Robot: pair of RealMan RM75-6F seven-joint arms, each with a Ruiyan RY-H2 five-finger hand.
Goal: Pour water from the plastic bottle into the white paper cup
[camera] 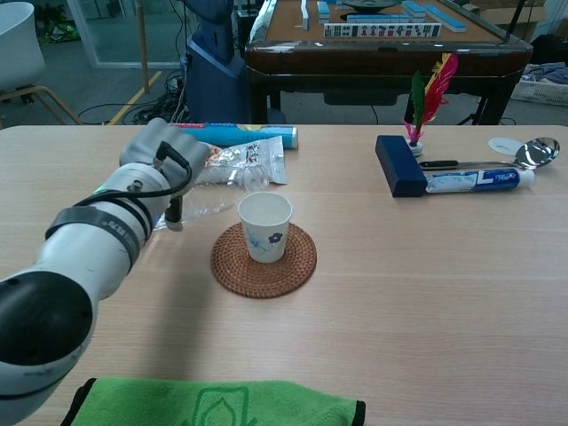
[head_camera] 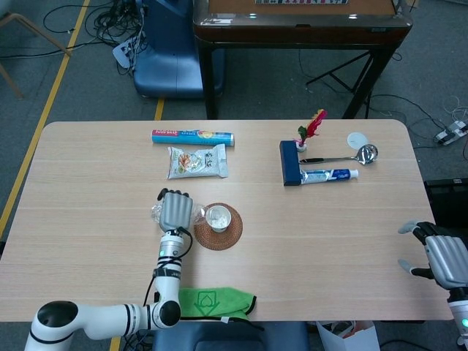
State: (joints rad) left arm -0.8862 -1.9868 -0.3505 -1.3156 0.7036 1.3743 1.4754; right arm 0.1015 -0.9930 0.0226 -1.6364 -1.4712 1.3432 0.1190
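Note:
A clear plastic bottle (head_camera: 197, 214) (camera: 222, 191) is held tilted above the table just left of the white paper cup (head_camera: 217, 217) (camera: 264, 226), its neck end pointing toward the cup. My left hand (head_camera: 174, 210) (camera: 164, 164) wraps over the bottle's body and grips it. The cup stands upright on a round woven coaster (head_camera: 219, 235) (camera: 264, 266). No water stream is visible. My right hand (head_camera: 439, 257) hovers at the table's right edge with its fingers spread and nothing in it; the chest view does not show it.
A snack bag (head_camera: 196, 161) and a blue tube (head_camera: 191, 137) lie behind the bottle. At the back right are a dark blue box (head_camera: 289, 162), toothpaste (head_camera: 329, 175), a ladle (head_camera: 351, 156) and a feather shuttlecock (head_camera: 311, 130). A green cloth (head_camera: 212, 301) lies at the near edge.

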